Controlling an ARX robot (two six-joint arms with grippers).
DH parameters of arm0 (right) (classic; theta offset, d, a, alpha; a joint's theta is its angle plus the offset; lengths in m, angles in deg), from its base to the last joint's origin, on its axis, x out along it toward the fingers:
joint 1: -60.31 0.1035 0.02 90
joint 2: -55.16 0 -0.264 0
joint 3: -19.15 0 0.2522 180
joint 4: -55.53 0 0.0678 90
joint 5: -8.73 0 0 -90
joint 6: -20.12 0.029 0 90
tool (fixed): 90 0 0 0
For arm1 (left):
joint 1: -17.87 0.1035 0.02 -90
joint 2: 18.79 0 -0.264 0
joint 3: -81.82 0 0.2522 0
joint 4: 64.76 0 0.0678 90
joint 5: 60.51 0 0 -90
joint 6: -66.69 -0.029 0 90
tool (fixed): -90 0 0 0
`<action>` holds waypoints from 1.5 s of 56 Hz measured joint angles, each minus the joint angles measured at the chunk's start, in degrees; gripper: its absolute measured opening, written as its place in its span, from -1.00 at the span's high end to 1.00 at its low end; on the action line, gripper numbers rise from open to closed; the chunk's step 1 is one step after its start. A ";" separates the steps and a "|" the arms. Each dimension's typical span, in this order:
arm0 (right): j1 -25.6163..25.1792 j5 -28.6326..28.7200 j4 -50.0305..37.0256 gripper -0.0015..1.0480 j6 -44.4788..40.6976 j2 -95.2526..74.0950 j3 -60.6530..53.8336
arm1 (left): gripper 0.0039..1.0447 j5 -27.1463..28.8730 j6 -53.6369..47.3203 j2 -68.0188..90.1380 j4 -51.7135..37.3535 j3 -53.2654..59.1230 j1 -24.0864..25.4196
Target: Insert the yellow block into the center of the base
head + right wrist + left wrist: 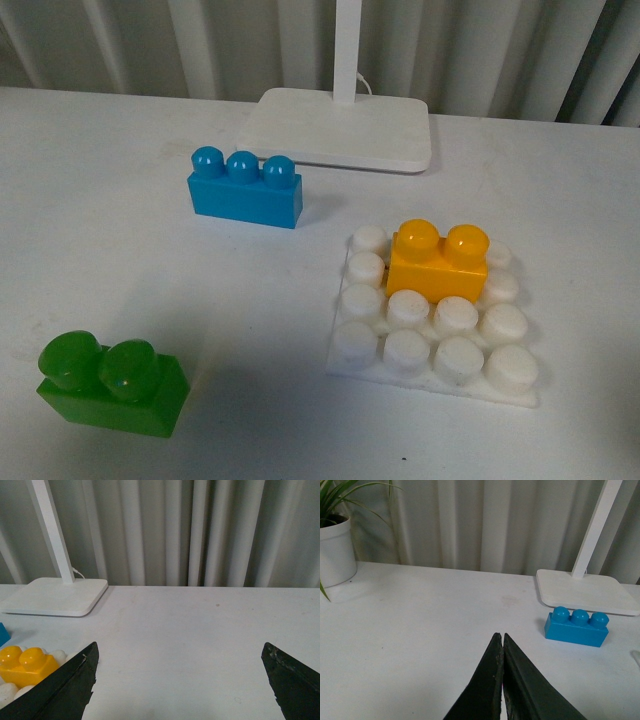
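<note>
Yellow glossy plastic, the block [438, 260] with two rounded studs sits on the base [432, 318], a flat white plate of round studs, in its far middle rows. Left fingers [501, 652] are pressed together, holding nothing; right fingers [180, 662] are spread wide over bare desk [130, 240]. A blue three-stud brick [245, 189] lies far left of the base, a green brick [113, 384] near left. A smooth white lamp foot [338, 128] stands beyond. No writing shows.
</note>
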State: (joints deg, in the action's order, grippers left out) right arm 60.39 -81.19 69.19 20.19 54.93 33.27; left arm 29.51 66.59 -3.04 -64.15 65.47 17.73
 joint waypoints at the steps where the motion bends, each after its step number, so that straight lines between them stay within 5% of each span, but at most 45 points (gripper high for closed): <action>1: 0.00 0.00 0.00 -0.83 0.00 0.00 0.00 | 0.93 0.00 0.00 -0.35 0.22 0.09 0.00; 20: 0.00 0.00 0.00 -0.83 0.00 0.00 0.00 | 0.93 -0.02 0.04 -5.90 3.06 1.90 0.00; 26: 0.00 -0.02 0.00 -0.83 0.00 0.00 0.00 | 0.93 -0.02 0.07 -13.70 12.41 1.88 0.00; 46: 0.00 0.00 0.00 -0.83 0.00 0.00 0.00 | 0.92 -0.02 0.15 -15.45 13.03 1.88 0.00; 73: 0.00 0.00 0.00 -0.83 0.00 0.00 0.00 | -0.90 -0.02 0.20 -15.45 13.03 1.88 0.00; 84: 0.00 0.00 0.00 -0.83 0.00 0.00 0.00 | -0.88 -0.02 0.20 -15.45 13.03 1.88 0.00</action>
State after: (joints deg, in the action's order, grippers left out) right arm 60.39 -81.19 69.19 20.19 54.93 33.27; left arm 29.48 66.79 -18.49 -51.12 67.35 17.73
